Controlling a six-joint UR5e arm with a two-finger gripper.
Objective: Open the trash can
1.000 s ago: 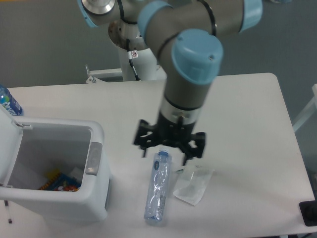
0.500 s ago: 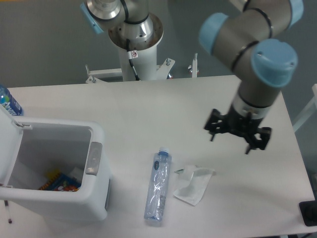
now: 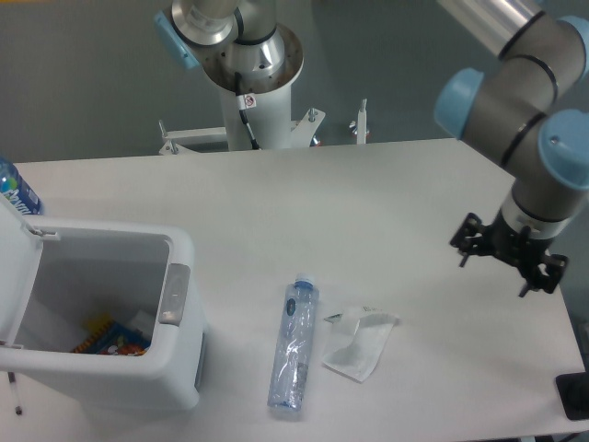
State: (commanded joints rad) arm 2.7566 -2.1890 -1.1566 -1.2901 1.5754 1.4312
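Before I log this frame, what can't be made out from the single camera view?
- Trash can: left side and lid cut off by the frame edge; its walls hide most of the colourful item inside.
- Blue-labelled bottle: mostly cut off at left.
- Dark object: cropped at the right edge, unidentifiable.

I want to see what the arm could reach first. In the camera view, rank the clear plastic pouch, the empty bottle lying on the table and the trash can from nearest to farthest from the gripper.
From the gripper at the table's right edge:
1. Clear plastic pouch, lying mid-table, below-left in the image.
2. Empty bottle, lying just left of the pouch.
3. Trash can, at the far left, lid open.
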